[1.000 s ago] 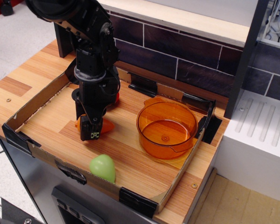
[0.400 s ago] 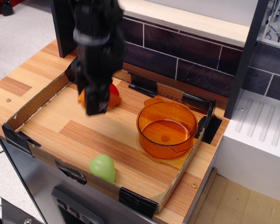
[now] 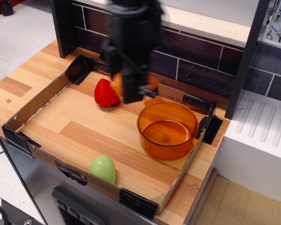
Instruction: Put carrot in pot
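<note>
No brand, label or writing can be read on any of the things. The table [image 3: 98, 140] is of light wood with a striped grain, and on it lies a low cardboard tray [image 3: 35, 101] with black tape at its corners; behind the far edge of the table stands a wall of dark bricks [image 3: 196, 61] with pale joints. The fingers [image 3: 131, 91] are black and blurred, and they hang above the far part of the table, over the tray, between the strawberry toy and the pot. They are closed on the carrot [image 3: 116, 83], a smooth orange plastic piece that shows at both sides of the black fingers, so it is lifted and not lying on the tray. The pot [image 3: 167, 129] is round, of translucent amber plastic with low straight walls and a small handle at the rim; it stands in the tray toward the right edge of the table, and nothing is inside it, only its bare bottom is seen. The strawberry toy [image 3: 104, 93] is red and glossy, lying on the tray near the far edge, just left of the fingers. The pale green toy [image 3: 103, 168] is smooth and egg-shaped, and it rests against the tray wall at the near edge of the table.
</note>
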Tool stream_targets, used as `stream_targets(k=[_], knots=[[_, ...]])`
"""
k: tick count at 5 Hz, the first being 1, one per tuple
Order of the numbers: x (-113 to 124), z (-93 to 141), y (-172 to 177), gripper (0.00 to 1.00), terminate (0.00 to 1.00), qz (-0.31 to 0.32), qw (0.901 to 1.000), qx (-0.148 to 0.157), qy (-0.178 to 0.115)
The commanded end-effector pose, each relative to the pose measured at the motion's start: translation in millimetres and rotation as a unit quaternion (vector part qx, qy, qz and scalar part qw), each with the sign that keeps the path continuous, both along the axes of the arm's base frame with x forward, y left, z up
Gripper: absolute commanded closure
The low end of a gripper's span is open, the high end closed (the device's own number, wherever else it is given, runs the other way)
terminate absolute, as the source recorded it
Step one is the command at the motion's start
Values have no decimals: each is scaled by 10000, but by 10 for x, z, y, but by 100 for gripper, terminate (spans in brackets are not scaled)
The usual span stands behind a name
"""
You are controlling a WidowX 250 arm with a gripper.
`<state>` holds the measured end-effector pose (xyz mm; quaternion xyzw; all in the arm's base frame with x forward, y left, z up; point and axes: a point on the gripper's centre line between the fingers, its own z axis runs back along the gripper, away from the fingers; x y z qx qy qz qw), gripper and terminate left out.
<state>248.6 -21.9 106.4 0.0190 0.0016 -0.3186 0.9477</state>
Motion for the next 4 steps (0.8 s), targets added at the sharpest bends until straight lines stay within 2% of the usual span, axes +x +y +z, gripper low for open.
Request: stream_targets(k=[1, 2, 3, 4], knots=[[315, -298, -189, 100, 0, 4, 9995, 49, -314], [403, -466, -244, 100, 0, 48, 9997, -20, -245], [390, -556, -218, 100, 0, 53, 9997, 84, -208], [356, -574, -187, 0, 0, 64, 9998, 130, -143]])
